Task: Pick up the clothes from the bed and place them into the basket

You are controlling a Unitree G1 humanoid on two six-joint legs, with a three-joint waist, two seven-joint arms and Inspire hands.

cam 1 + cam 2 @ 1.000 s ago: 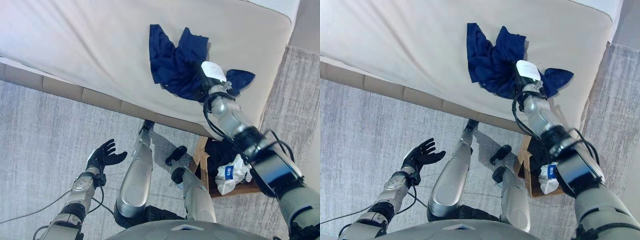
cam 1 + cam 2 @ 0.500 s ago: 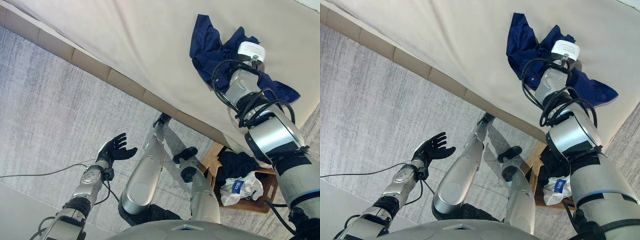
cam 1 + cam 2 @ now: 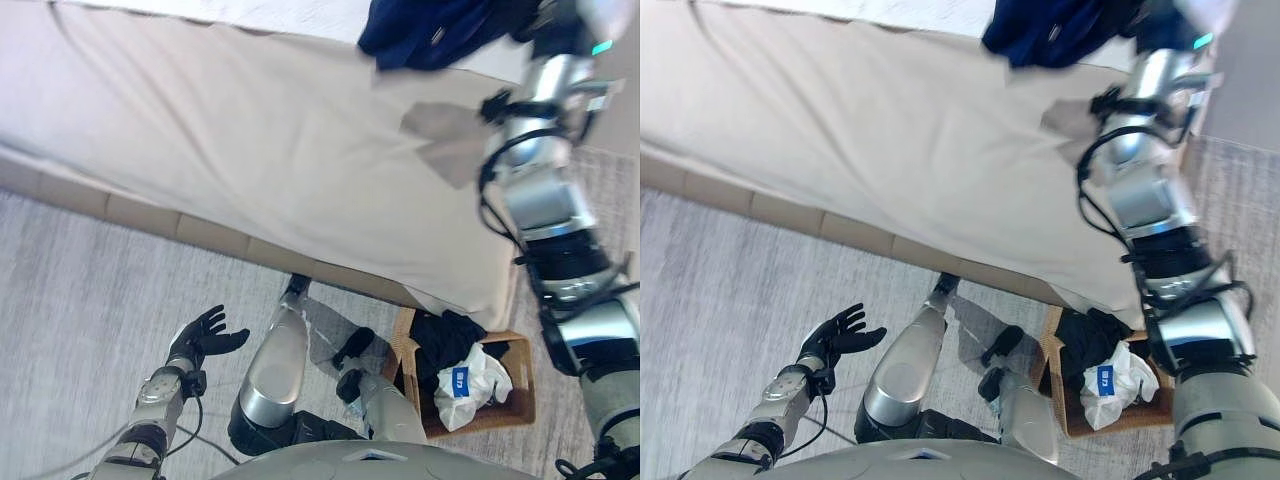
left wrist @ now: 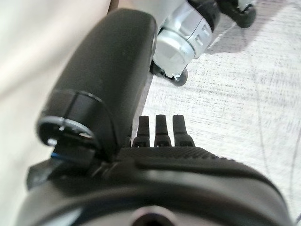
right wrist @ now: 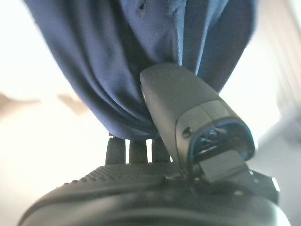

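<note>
A navy blue garment (image 3: 425, 25) hangs bunched above the beige bed (image 3: 250, 150), casting a grey shadow on the sheet. My right hand (image 5: 155, 188) is shut on it: in the right wrist view the thumb (image 5: 188, 108) presses the navy cloth (image 5: 141, 61) against the fingers. The right arm reaches up along the bed's right end. A wicker basket (image 3: 523, 395) stands on the floor by the bed's near right corner, with dark clothes (image 3: 445, 335) and a white piece (image 3: 465, 380) inside. My left hand (image 3: 205, 335) hovers low over the carpet, open and holding nothing.
The bed's padded side rail (image 3: 150, 215) runs across the view between the sheet and the grey carpet (image 3: 80, 300). The basket sits tight against the bed's corner.
The camera view has shifted. My right hand has raised the navy garment off the sheet, so it now hangs near the view's top. The left hand keeps its pose.
</note>
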